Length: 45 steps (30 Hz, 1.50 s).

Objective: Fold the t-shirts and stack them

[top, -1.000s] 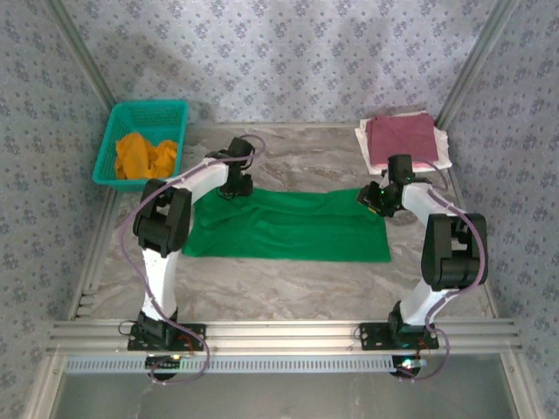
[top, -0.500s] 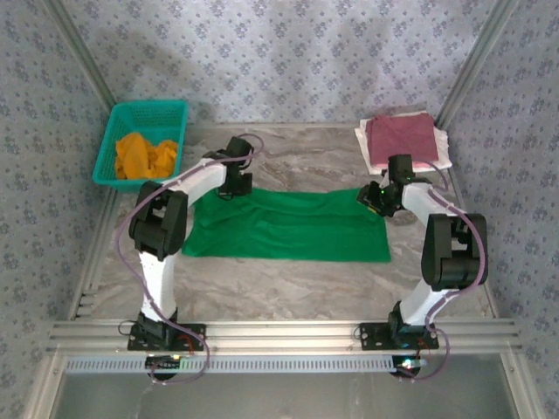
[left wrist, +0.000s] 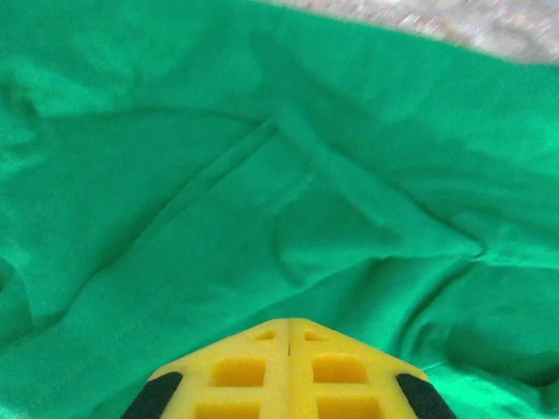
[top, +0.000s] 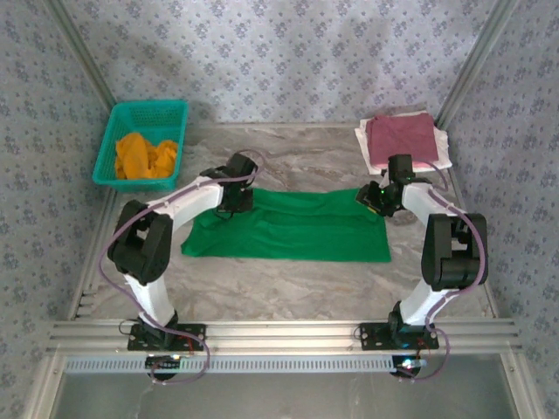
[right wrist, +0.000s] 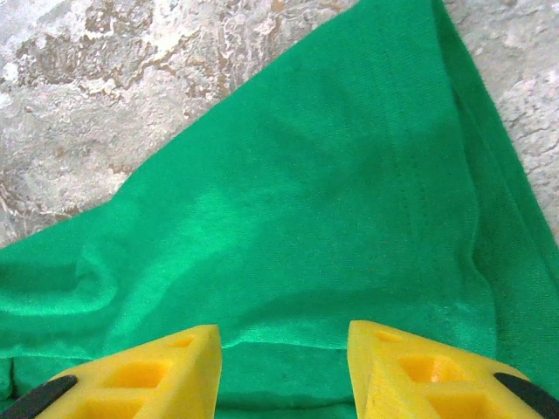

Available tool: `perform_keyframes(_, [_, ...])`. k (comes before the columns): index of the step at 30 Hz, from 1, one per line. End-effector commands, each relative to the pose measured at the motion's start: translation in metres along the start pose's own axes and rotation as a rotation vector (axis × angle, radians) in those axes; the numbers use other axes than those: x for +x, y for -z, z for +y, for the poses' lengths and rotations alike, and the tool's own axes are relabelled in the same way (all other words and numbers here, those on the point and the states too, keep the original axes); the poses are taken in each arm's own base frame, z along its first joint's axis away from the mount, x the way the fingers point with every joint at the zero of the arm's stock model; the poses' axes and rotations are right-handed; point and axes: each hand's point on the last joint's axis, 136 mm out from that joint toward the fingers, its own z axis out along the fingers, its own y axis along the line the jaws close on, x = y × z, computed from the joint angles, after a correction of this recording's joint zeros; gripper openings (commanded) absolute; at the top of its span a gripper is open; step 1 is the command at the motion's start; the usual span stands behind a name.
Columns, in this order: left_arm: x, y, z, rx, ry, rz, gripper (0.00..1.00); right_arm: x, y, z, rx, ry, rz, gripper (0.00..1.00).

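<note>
A green t-shirt (top: 288,229) lies flat at the middle of the bench (top: 288,288). The left gripper (left wrist: 288,336) is closed at its far-left edge. The right gripper (right wrist: 281,336) is half open and empty over its far-right corner. A basket (top: 148,106) with an orange t-shirt (top: 144,155) sits at the far-left corner, a maroon t-shirt (top: 402,135) at the far right.

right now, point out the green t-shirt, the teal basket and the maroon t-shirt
green t-shirt (top: 297,231), top external view, middle of the cloth
teal basket (top: 150,118), top external view, far mesh wall
maroon t-shirt (top: 402,138), top external view, centre of folded top

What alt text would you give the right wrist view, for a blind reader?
A bright green t-shirt lies spread on a grey marbled table, its edge running diagonally across the upper frame. Two yellow jaws stand apart at the bottom, over the cloth.
</note>
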Motion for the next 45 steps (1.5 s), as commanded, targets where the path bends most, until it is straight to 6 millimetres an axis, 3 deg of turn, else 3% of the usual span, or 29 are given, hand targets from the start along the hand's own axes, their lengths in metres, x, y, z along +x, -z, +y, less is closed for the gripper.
perform_keyframes(1, [-0.013,0.019,0.005,0.002,0.033,-0.08,0.05,0.001,0.009,0.053,-0.106,0.201,0.012,0.46])
perform_keyframes(3, [-0.02,0.036,0.011,0.037,0.067,-0.173,0.1,0.017,0.01,0.098,-0.197,0.362,0.041,0.48])
perform_keyframes(4, [-0.023,0.046,0.016,0.064,0.099,-0.23,0.22,0.018,0.015,0.133,-0.291,0.434,0.041,0.48])
perform_keyframes(5, [-0.023,0.054,0.025,0.083,0.136,-0.276,0.28,0.026,0.012,0.158,-0.36,0.489,0.065,0.48])
perform_keyframes(8, [-0.017,0.067,0.059,0.12,0.256,-0.33,0.43,0.055,-0.01,0.22,-0.433,0.67,0.136,0.48])
perform_keyframes(11, [-0.002,0.062,0.093,0.141,0.358,-0.286,0.43,0.077,-0.041,0.27,-0.427,0.804,0.174,0.47])
perform_keyframes(17, [0.02,0.067,0.12,0.141,0.382,-0.274,0.47,0.089,-0.083,0.335,-0.477,0.88,0.154,0.47])
perform_keyframes(22, [0.025,0.066,0.122,0.17,0.372,-0.259,0.47,0.089,-0.127,0.336,-0.422,0.904,0.165,0.47])
perform_keyframes(26, [0.026,0.062,0.117,0.195,0.348,-0.247,0.48,0.093,-0.149,0.335,-0.411,0.93,0.17,0.47])
perform_keyframes(35, [0.029,0.055,0.113,0.218,0.344,-0.228,0.48,0.132,-0.155,0.333,-0.41,0.99,0.242,0.43])
perform_keyframes(41, [0.033,0.05,0.112,0.217,0.339,-0.215,0.48,0.14,-0.162,0.33,-0.407,0.992,0.257,0.33])
perform_keyframes(44, [0.033,0.049,0.112,0.218,0.34,-0.212,0.48,0.138,-0.166,0.327,-0.385,0.986,0.246,0.43])
perform_keyframes(45, [0.033,0.048,0.112,0.219,0.34,-0.212,0.48,0.136,-0.166,0.328,-0.385,0.986,0.242,0.4])
